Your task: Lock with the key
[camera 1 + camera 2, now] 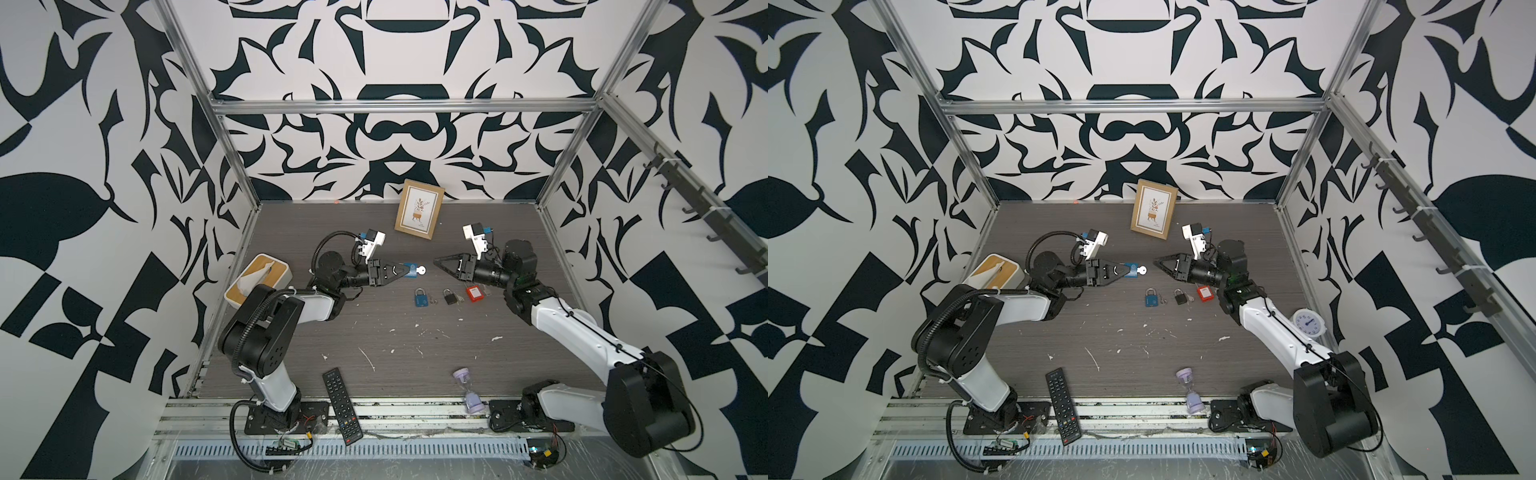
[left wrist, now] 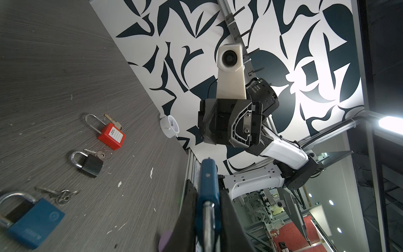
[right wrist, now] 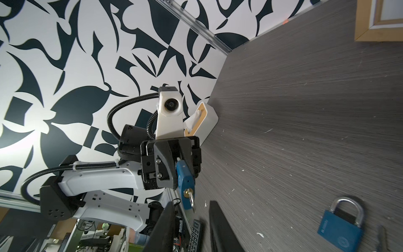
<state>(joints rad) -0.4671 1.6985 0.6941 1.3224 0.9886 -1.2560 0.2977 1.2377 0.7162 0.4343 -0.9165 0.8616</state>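
Observation:
My left gripper (image 1: pixel 405 270) is shut on a blue padlock (image 1: pixel 410 269), holding it in the air above the table's middle with its keyhole end towards the right. A silver key (image 1: pixel 422 270) sticks out of the keyhole. The right wrist view shows the padlock (image 3: pixel 185 185) face on, with the key (image 3: pixel 191 199) in its brass cylinder. My right gripper (image 1: pixel 436 262) is open, its fingertips a short way right of the key, nothing between them. In the left wrist view the padlock (image 2: pixel 208 181) sits clamped between my left gripper's (image 2: pixel 207 207) dark fingers.
On the table below lie a second blue padlock (image 1: pixel 420 297), a black padlock (image 1: pixel 449 296) and a red padlock (image 1: pixel 474 292), each with loose keys. A picture frame (image 1: pixel 419 209) leans at the back, a tissue box (image 1: pixel 258 279) at the left. A remote (image 1: pixel 342 405) and an hourglass (image 1: pixel 469 390) lie at the front.

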